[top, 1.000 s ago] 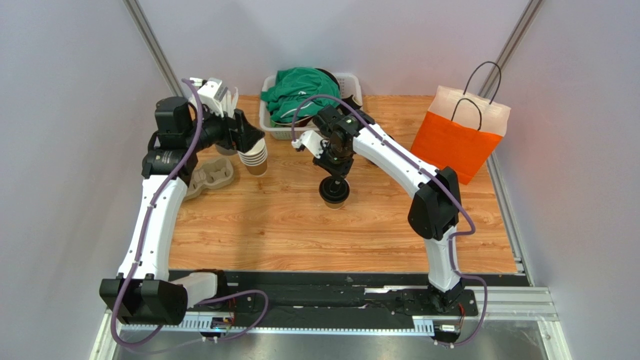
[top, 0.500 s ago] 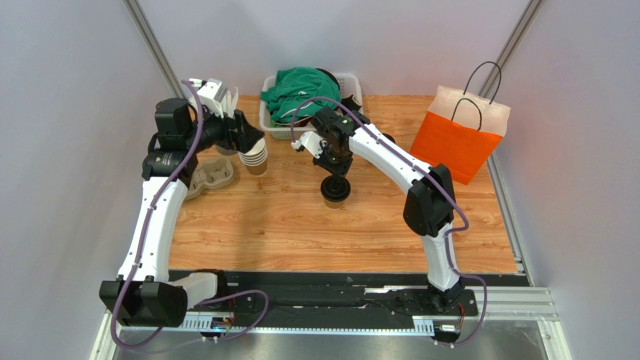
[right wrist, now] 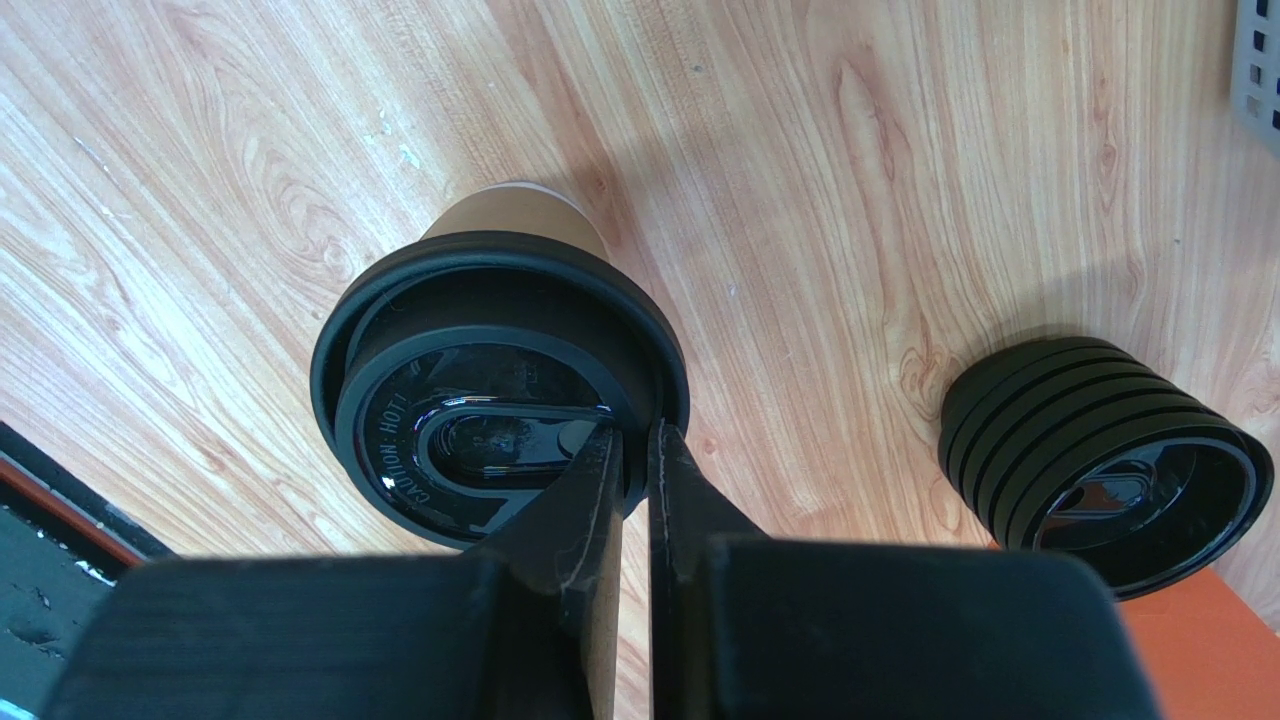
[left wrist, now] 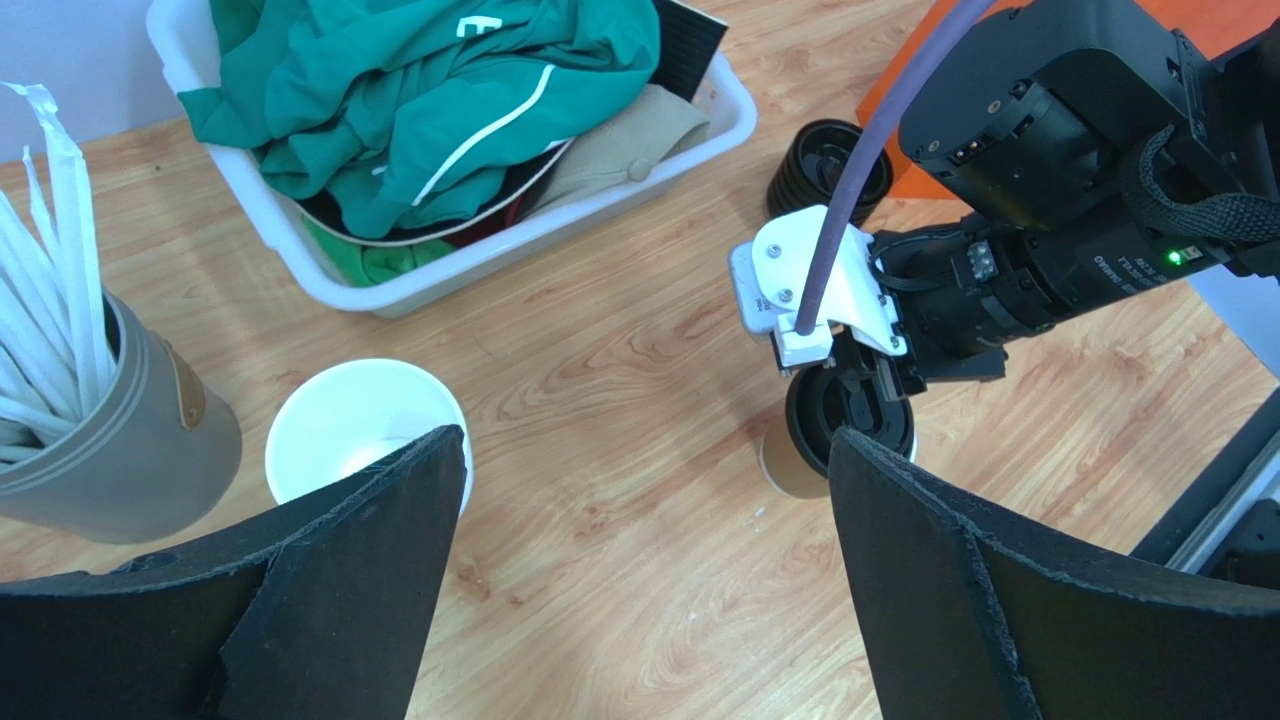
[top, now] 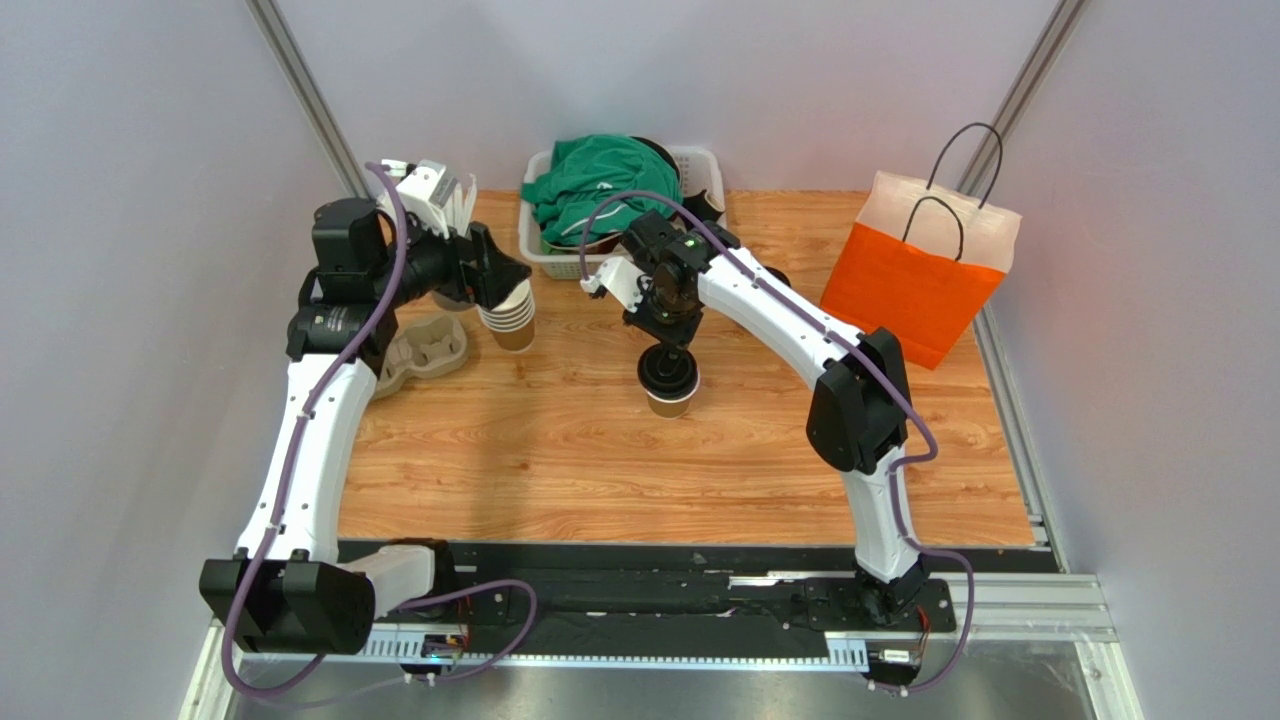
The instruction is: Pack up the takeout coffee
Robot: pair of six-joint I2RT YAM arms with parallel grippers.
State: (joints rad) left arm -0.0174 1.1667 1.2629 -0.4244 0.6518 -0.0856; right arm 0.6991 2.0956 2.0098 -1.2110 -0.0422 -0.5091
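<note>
Takeout coffee [right wrist: 451, 353] lid lettering: right wrist only

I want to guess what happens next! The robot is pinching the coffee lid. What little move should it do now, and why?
Probably settle the lid onto the takeout coffee, then let go. The right gripper is shut on its black lid's rim, and the cup stands right under it, so the lid needs to sit on the cup before the gripper lets go.

L arm is raised from its base toward 12 o'clock, elbow bent, wrist turned toward 3 o'clock. The left gripper [top: 511, 282] is held w/ fingers [left wrist: 346, 585] spread wide, nothing between them. R arm is stretched toward 10 o'clock, wrist pointed down. The right gripper [right wrist: 633, 444] is pinched on the coffee lid [right wrist: 451, 405] rim.
</note>
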